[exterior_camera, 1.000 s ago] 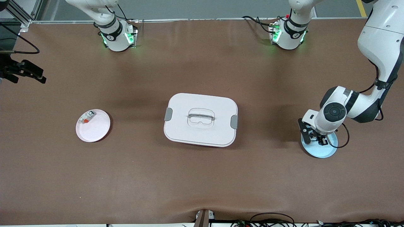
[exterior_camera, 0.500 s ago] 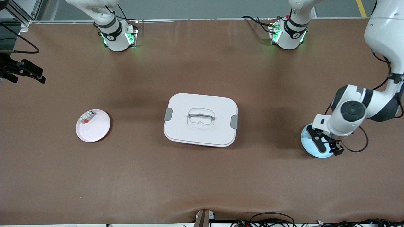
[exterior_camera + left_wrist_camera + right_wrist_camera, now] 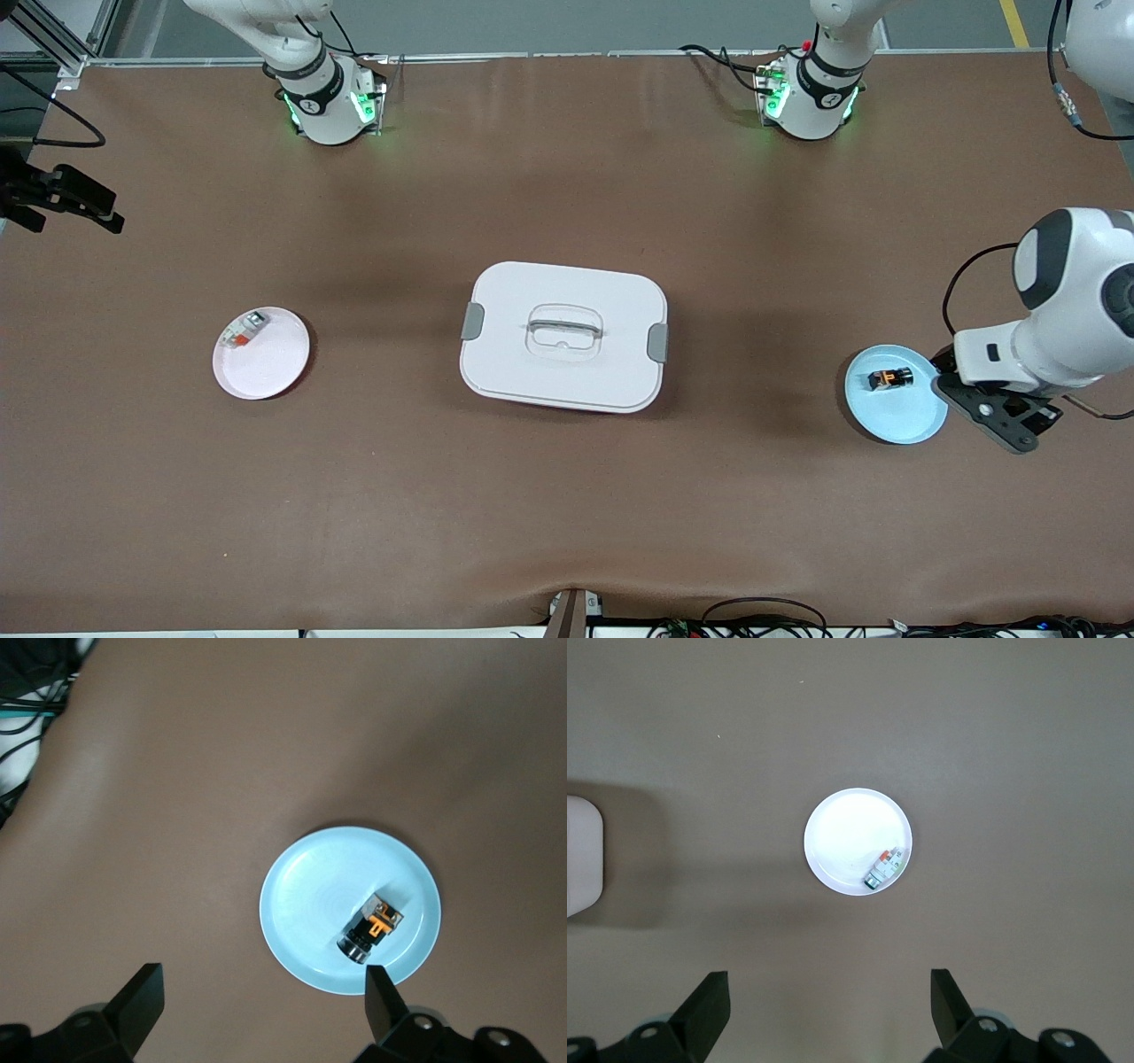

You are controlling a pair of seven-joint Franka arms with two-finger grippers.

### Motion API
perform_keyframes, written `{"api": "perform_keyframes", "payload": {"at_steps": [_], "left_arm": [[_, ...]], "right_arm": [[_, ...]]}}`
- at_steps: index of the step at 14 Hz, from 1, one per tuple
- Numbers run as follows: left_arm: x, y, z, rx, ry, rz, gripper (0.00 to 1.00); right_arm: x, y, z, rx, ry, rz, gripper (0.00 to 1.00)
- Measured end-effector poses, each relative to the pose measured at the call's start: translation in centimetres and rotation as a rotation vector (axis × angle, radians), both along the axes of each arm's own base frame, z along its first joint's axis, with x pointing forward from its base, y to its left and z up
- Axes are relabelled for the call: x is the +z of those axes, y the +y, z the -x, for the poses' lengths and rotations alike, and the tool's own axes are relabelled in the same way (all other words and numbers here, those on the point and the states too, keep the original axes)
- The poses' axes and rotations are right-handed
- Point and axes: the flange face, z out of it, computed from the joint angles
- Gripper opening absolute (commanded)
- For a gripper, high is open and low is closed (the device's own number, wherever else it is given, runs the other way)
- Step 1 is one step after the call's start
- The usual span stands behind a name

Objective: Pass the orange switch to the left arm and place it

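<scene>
The orange switch (image 3: 890, 378), a tiny black block with an orange patch, lies on its side on a light blue plate (image 3: 904, 421) at the left arm's end of the table. In the left wrist view the orange switch (image 3: 373, 928) rests apart from both fingers. My left gripper (image 3: 992, 415) hangs open and empty beside that plate, over bare table; its own view shows the left gripper (image 3: 263, 983) with jaws wide. My right gripper (image 3: 830, 992) is open and empty, high over the table by the white plate. The white box (image 3: 563, 335) sits mid-table between the two plates.
A white plate (image 3: 275, 368) at the right arm's end of the table holds a small white piece with a red-orange end (image 3: 241, 330). The box's corner (image 3: 580, 855) shows at the edge of the right wrist view. Brown mat lies all around.
My left gripper opened and left the orange switch on the blue plate, then rose and drew off toward the left arm's end of the table. The right arm barely moved.
</scene>
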Motion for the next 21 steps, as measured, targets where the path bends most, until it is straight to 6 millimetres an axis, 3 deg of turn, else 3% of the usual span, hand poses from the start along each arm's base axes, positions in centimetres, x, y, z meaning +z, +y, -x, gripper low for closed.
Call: {"api": "perform_keyframes", "payload": {"at_steps": [4,7,10,13,18,21], "left_arm": [[5.0,-3.0,0.2,0.306,-0.032,0.057,1.00],[7.9,-4.1,0.9,0.482,-0.050,0.095,1.00],[11.0,-4.5,1.8,0.551,-0.061,0.129,1.00],[12.8,-4.5,2.4,0.589,-0.050,0.134,1.00],[16.7,-7.6,4.7,0.648,-0.056,0.133,1.00],[20.3,-6.7,7.1,0.720,-0.052,0.150,1.00]], "right_arm": [[0.0,0.0,0.0,0.000,0.000,0.000,1.00],[0.1,0.0,0.0,0.000,-0.002,0.000,1.00],[0.1,0.0,0.0,0.000,-0.002,0.000,1.00],[0.2,-0.1,0.0,-0.002,-0.005,0.000,1.00],[0.3,-0.2,0.0,-0.004,-0.007,0.000,1.00],[0.4,-0.3,0.2,-0.006,-0.001,0.000,1.00]]}}
